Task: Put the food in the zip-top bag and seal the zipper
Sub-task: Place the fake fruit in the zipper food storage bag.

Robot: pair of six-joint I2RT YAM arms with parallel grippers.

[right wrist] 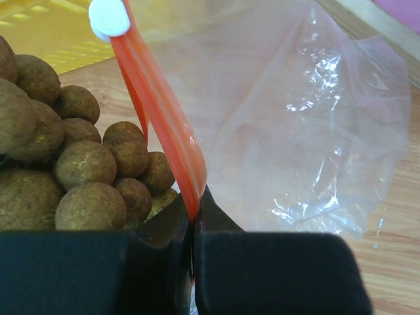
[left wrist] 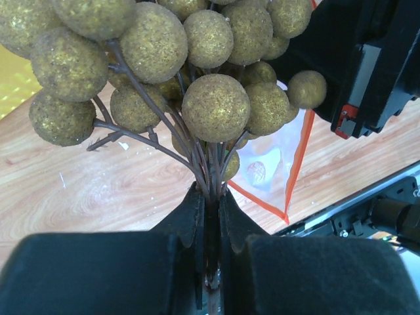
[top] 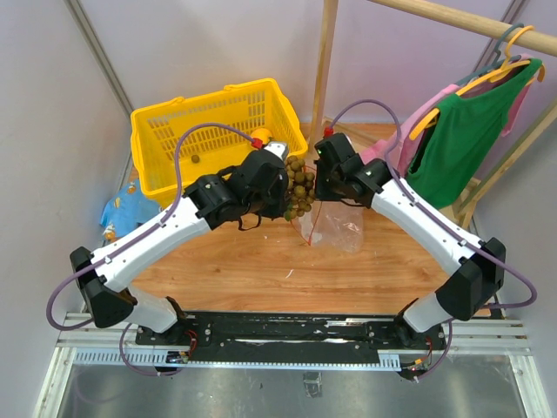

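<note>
My left gripper (left wrist: 211,197) is shut on the brown stem of a bunch of olive-brown grapes (left wrist: 216,108) and holds it in the air over the table; the bunch also shows in the top view (top: 300,187) and the right wrist view (right wrist: 79,170). My right gripper (right wrist: 193,220) is shut on the red-orange zipper strip (right wrist: 161,111) of the clear zip-top bag (right wrist: 295,131), holding its mouth up beside the grapes. The white slider tab (right wrist: 109,18) sits at the strip's far end. The bag (top: 335,228) hangs down to the table. A yellow-orange fruit (top: 261,137) sits behind the left gripper.
A yellow basket (top: 209,131) stands at the back left with a small dark piece (top: 195,158) inside. A blue packet (top: 124,212) lies left of the table. Clothes hang on a wooden rack (top: 470,131) at the right. A black rail (top: 296,329) runs along the near edge.
</note>
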